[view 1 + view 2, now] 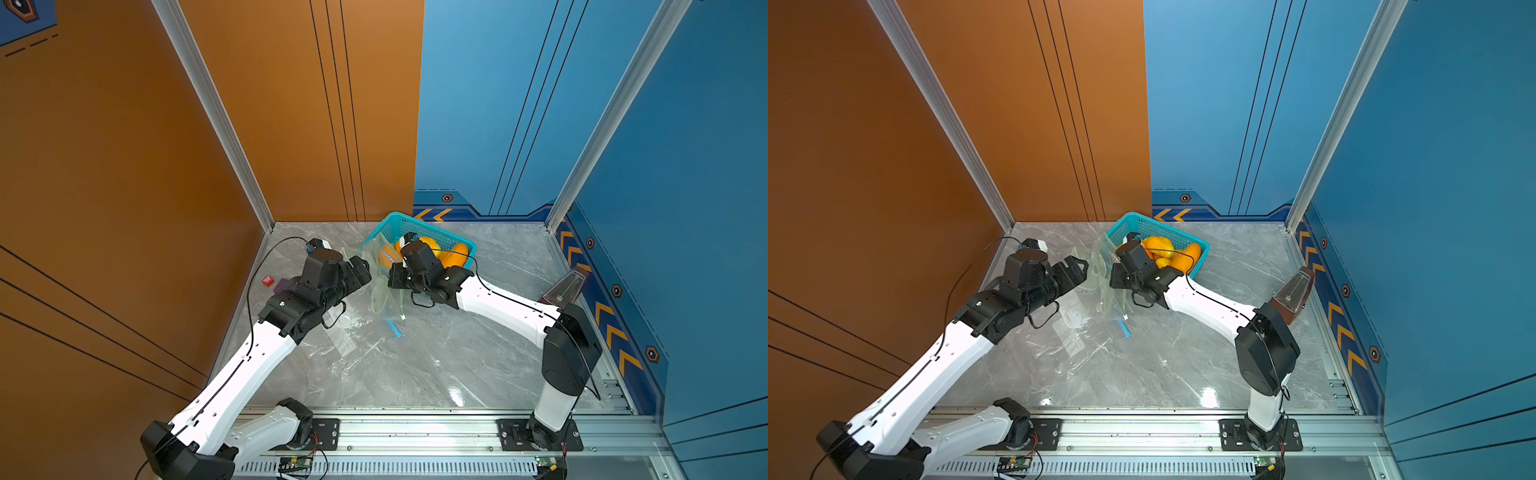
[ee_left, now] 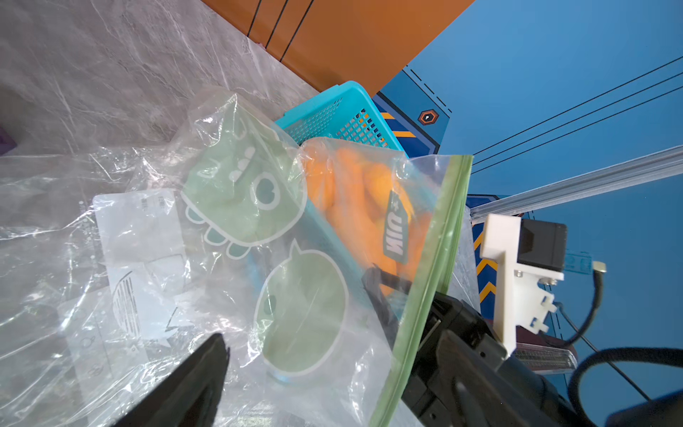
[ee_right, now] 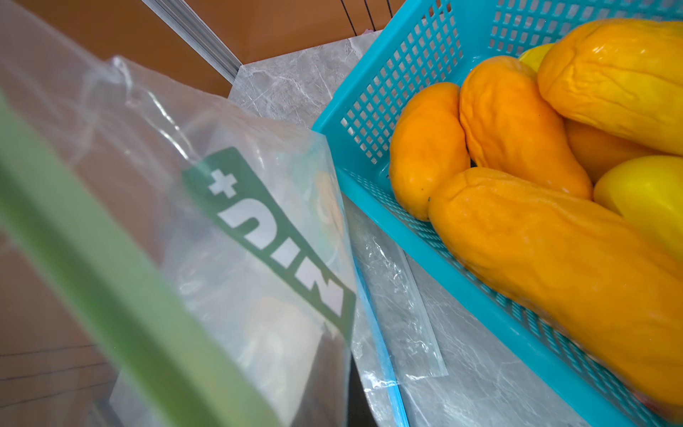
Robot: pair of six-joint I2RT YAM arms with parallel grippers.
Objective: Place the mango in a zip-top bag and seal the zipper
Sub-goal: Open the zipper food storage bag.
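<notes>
The left wrist view shows the right gripper clamped on the green zipper edge of the zip-top bag, held upright just beside the teal basket. The left gripper hangs spread wide near the bag. Mangoes are piled in the basket; whether one is in the bag, cannot tell.

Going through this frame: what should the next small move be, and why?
Probably ease the open left gripper forward to pinch the zip-top bag near its green zipper strip, so the mouth can be pulled apart. The right gripper is shut on that strip, holding the bag up beside the basket, and the mouth looks flat. The mangoes lie in the basket.
</notes>
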